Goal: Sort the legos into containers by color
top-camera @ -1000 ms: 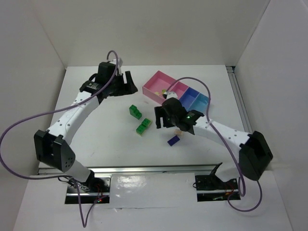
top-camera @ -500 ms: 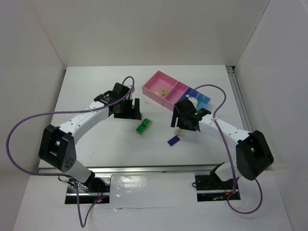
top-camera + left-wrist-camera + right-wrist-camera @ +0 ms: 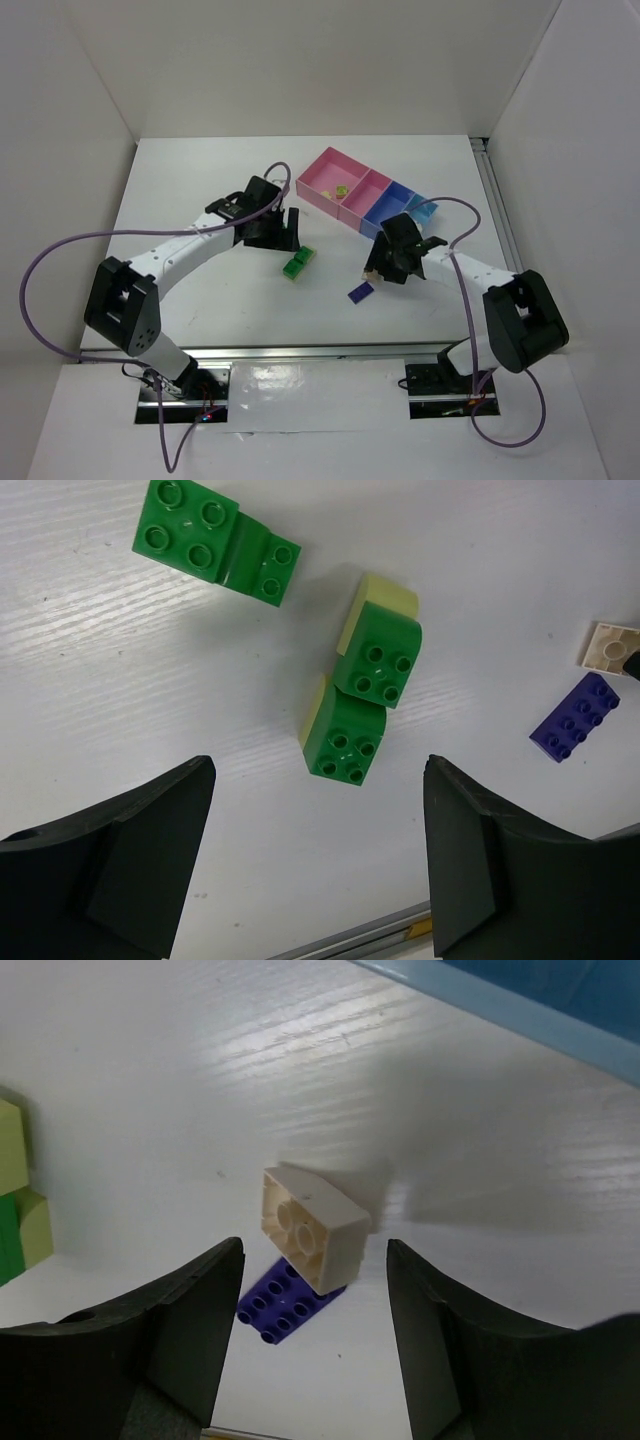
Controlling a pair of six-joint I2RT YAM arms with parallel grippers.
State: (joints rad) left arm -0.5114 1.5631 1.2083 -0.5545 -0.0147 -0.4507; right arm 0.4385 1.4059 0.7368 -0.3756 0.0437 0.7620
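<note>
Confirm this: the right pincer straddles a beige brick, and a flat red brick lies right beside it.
Wrong colour: the flat brick beside the beige brick is dark purple-blue, not red, as the right wrist view shows. The right pincer does straddle the beige brick.

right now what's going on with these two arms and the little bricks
Two robot arms are sorting small plastic studded bricks into a joined row of pink and blue trays. The right claw straddles a beige brick, jaws apart, not yet gripping it. The left claw hangs open above a cluster of green and pale yellow-green bricks. A flat dark purple brick lies nearby.
</note>
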